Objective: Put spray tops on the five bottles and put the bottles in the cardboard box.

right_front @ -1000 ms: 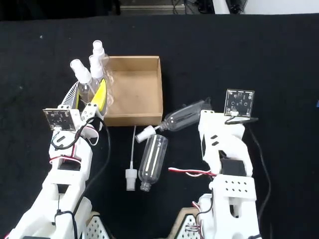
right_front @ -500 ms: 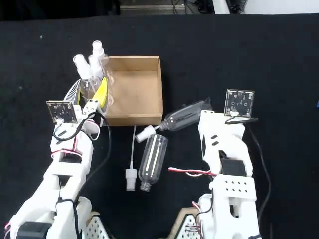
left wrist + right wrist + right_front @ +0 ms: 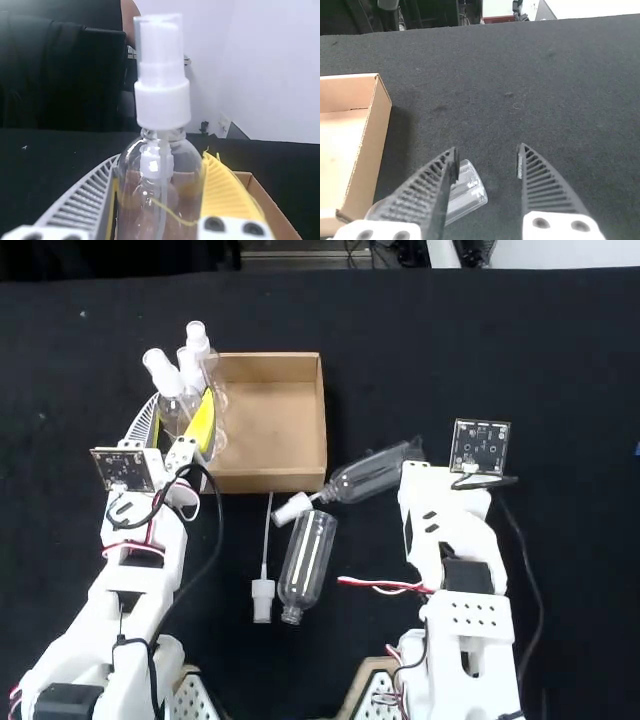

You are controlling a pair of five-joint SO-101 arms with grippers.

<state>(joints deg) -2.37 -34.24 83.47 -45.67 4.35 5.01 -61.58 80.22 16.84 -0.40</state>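
— What has been moved?
— The left gripper [image 3: 175,422] and the held bottle [image 3: 157,200] have been carried slightly toward the far side of the bench [image 3: 520,370] over the last second. Nothing else has been shifted.
— How is that bottle gripped?
— It is clamped upright between the grey and yellow fingers, with a white spray top fitted, just at the left wall of the box [image 3: 322,410]. Two bottles [image 3: 197,338], also capped, are seen just beside it at the box's far left corner. Whether they stand inside cannot be told.
— And in the middle?
— A loose top [image 3: 263,597] with its long tube is laid on the bench in front of the box. An uncapped bottle [image 3: 305,558] is laid just to its right. Farther right, a capped bottle [image 3: 365,475] is laid aslant off the box's near right corner, with its top pointed toward the tube.
— And the right gripper?
— The right gripper [image 3: 487,155] is partly open at the base of that capped bottle. Nothing is clamped; the clear base is seen beside one finger.
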